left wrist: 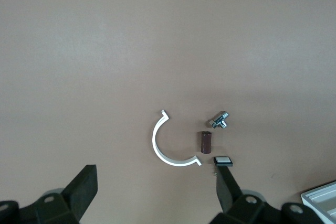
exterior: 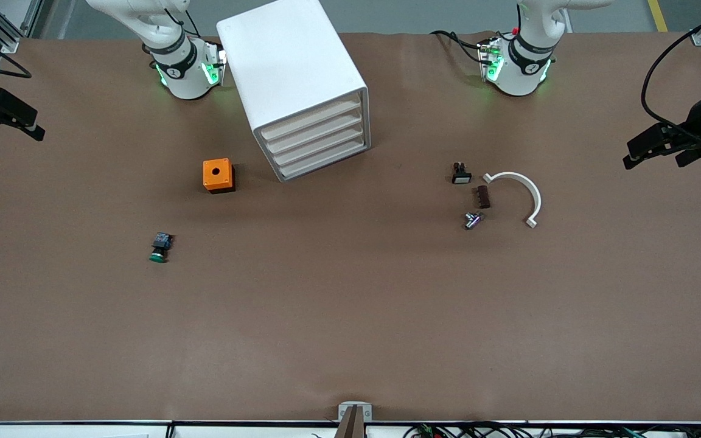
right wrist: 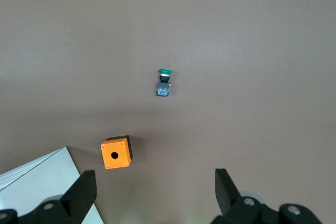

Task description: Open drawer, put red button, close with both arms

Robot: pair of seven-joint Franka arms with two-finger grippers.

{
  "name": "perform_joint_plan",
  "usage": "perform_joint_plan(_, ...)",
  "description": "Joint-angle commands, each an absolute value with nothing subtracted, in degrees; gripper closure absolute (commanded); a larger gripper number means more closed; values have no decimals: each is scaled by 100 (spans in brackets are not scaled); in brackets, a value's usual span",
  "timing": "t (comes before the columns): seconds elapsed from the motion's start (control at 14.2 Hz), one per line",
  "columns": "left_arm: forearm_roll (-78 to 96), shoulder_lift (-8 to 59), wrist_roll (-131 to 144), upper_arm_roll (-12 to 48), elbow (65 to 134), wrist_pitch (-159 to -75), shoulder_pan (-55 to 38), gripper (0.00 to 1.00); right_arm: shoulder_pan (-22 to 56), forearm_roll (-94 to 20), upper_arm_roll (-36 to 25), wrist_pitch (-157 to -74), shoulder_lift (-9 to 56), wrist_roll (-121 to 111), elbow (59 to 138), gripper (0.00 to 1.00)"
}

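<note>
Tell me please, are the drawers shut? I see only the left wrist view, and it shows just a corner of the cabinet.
Observer: Yes. The front view shows all four drawers of the cabinet shut.
Operator: Is the red button somewhere? I do not find it here.
Observer: No view shows one. Only a green button lies on the table, nearer to the front camera than the orange box.
Operator: My left gripper hangs open at the left arm's end of the table. And the right gripper?
Observer: The right gripper is open too, at the right arm's end of the table.
</note>
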State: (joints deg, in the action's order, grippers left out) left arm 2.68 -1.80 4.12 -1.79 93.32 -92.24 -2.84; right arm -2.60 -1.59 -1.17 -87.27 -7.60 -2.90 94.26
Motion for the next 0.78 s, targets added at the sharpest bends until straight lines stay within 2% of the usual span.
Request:
perform_joint_plan(0.0,141,-185,466,-132,9334,-9141,-290,0,-272,-105,-88,-8754,-896,-299,9545,0)
perform_joint_plan(0.71,141,-167,448,-44,9299,-9141,-281,0,-272,-9,-88,-8798,-896,-527,9554,0)
